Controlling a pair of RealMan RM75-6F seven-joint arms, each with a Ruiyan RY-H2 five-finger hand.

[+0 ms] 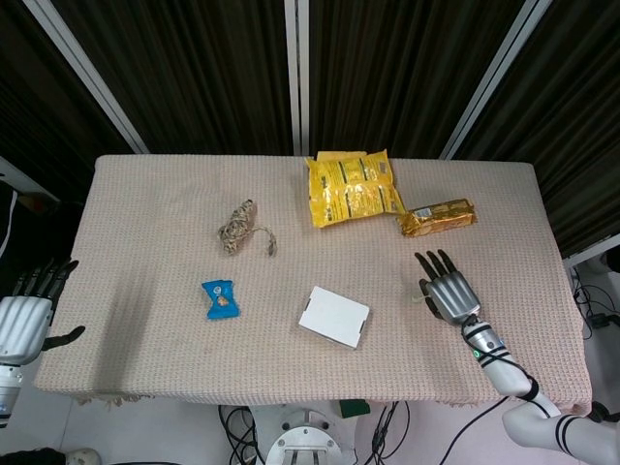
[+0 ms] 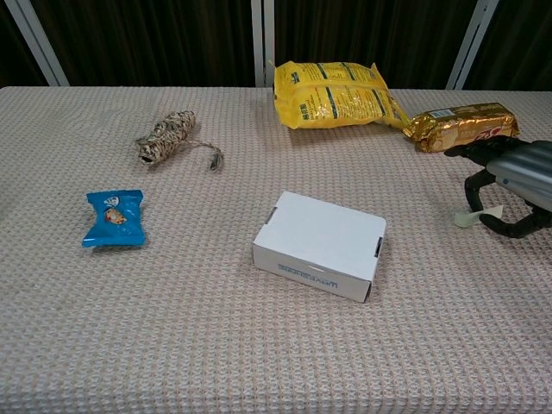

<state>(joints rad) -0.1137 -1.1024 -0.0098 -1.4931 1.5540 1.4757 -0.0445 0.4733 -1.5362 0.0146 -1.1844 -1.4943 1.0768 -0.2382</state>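
Two hands to watch: my right hand is down at a small pale tape roll, right of the white box, thumb and fingers curled loosely around it, not yet pinching. I'd close slowly and evenly, then lift. Left hand hangs off the table's edge, fingers spread, empty.
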